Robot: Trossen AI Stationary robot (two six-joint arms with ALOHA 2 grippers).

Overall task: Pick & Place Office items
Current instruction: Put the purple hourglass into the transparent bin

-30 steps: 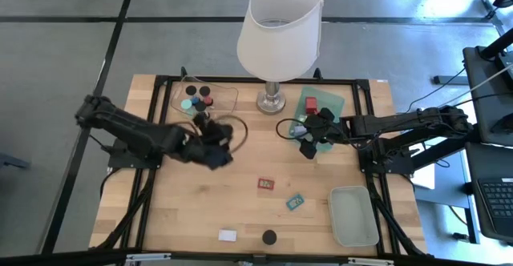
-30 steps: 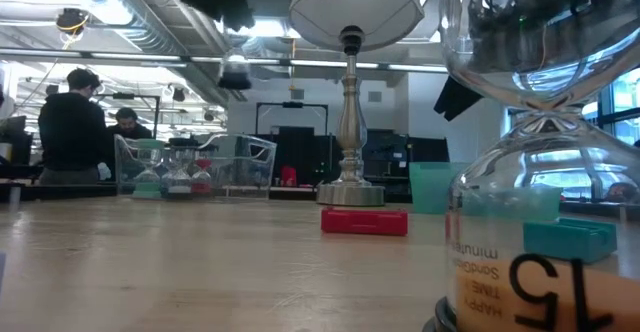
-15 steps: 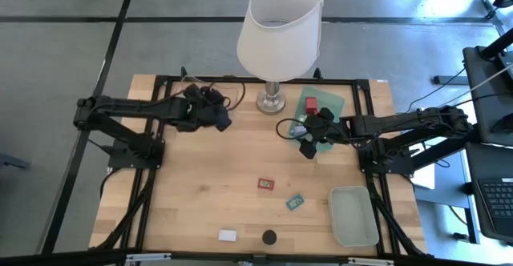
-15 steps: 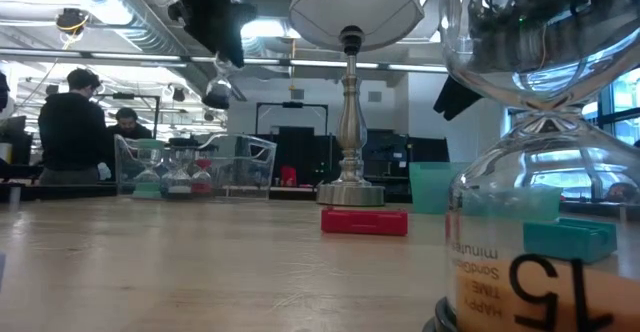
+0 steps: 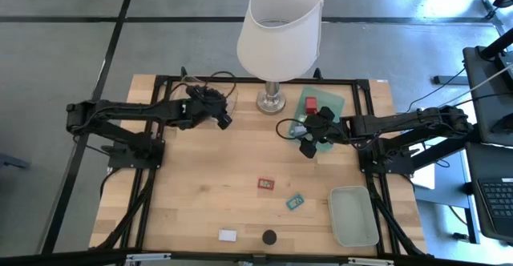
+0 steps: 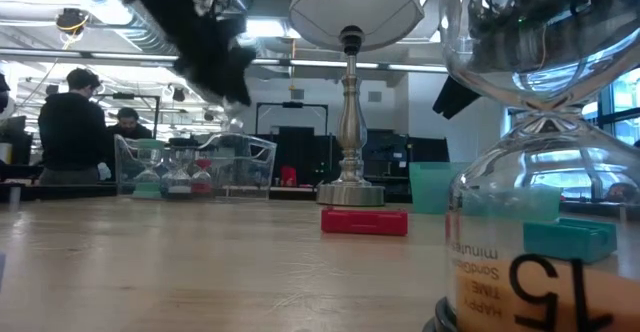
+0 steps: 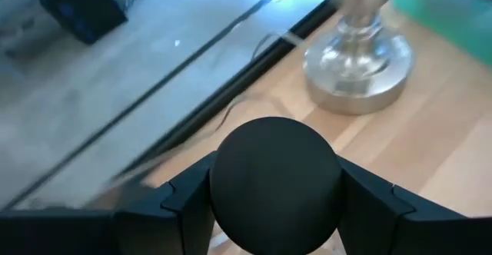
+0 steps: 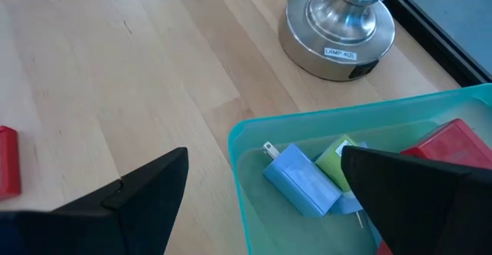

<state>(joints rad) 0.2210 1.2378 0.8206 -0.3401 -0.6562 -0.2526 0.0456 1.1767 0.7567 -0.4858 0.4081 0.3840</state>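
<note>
Office items (image 5: 265, 183) on wooden table (image 5: 208, 194)

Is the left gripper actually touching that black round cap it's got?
Touching. The left wrist view shows the black round cap pinched between the left gripper's jaws, both pressed against its sides.

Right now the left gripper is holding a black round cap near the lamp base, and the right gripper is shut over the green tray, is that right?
Not quite. The right wrist view shows the right gripper with its fingers spread wide over the green tray: open, not shut. The left gripper does hold a black round cap near the lamp base.
</note>
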